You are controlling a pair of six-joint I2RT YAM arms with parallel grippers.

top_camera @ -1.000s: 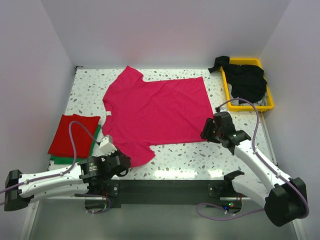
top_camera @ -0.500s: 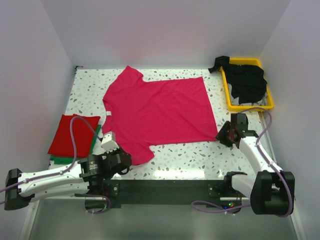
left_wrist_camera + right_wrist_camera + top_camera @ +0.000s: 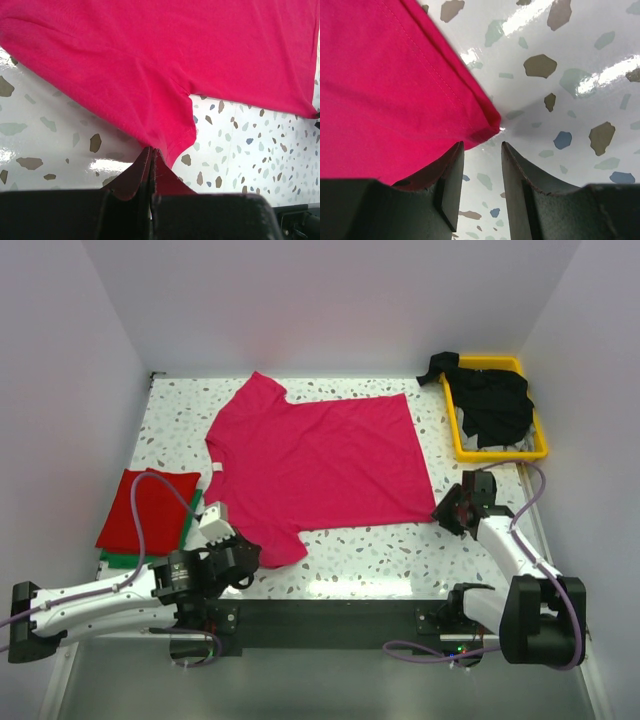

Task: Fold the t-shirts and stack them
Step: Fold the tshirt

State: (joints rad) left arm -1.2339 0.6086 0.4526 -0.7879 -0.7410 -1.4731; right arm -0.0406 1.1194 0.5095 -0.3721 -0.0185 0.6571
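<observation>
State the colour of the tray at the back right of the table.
Yellow. The tray shows best in the top external view.

Bright even light; white glare on glossy table (image 3: 107,164).

1. Magenta-pink t-shirt (image 3: 315,465): spread flat mid-table (image 3: 400,540), collar to the left, hem to the right, one sleeve toward the far edge and one toward the near edge.
2. Red t-shirt (image 3: 140,510): folded into a rectangle at the table's left side, lying on item 3.
3. Green t-shirt (image 3: 120,560): folded beneath the red one, only its edges showing.
4. Black t-shirts (image 3: 495,400): crumpled heap in the yellow tray (image 3: 455,435), partly draped over its far-left corner.
</observation>
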